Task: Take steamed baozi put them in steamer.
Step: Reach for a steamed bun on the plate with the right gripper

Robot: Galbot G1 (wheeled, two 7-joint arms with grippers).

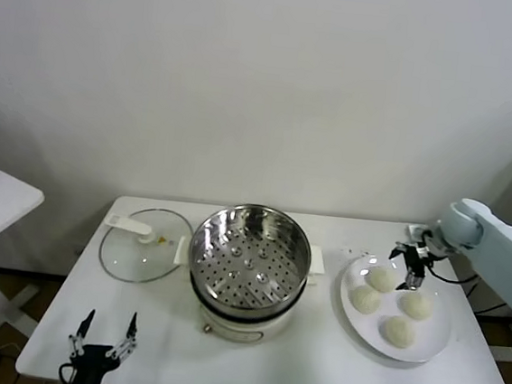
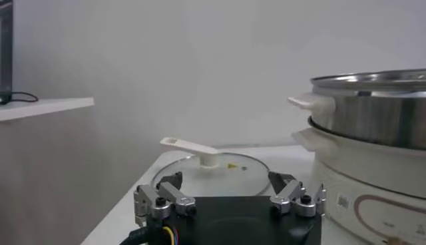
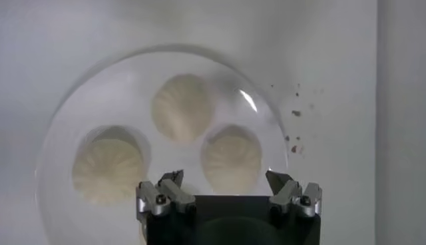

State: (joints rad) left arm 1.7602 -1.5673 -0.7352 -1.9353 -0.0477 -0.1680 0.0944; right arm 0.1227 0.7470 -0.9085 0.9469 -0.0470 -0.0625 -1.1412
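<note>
Hovering with jaws apart over the plate (image 1: 351,312), right gripper (image 1: 410,261) grips nothing; four steamed baozi (image 1: 380,278) unmoved, steamer (image 1: 250,257) empty, left gripper (image 1: 103,339) idle near-left, jaws apart.

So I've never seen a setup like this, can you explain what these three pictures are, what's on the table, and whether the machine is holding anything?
It is a two-armed robot with a camera on its head and one on each wrist. The wide picture is the head view, looking down at a white table. On it sit a steel steamer, a glass lid lying flat beside it, and a white plate with four steamed baozi. The right gripper hangs open over the plate, holding nothing; its wrist picture looks straight down at the buns. The left gripper waits open and empty at the table's near edge, its camera facing the lid and steamer.
</note>
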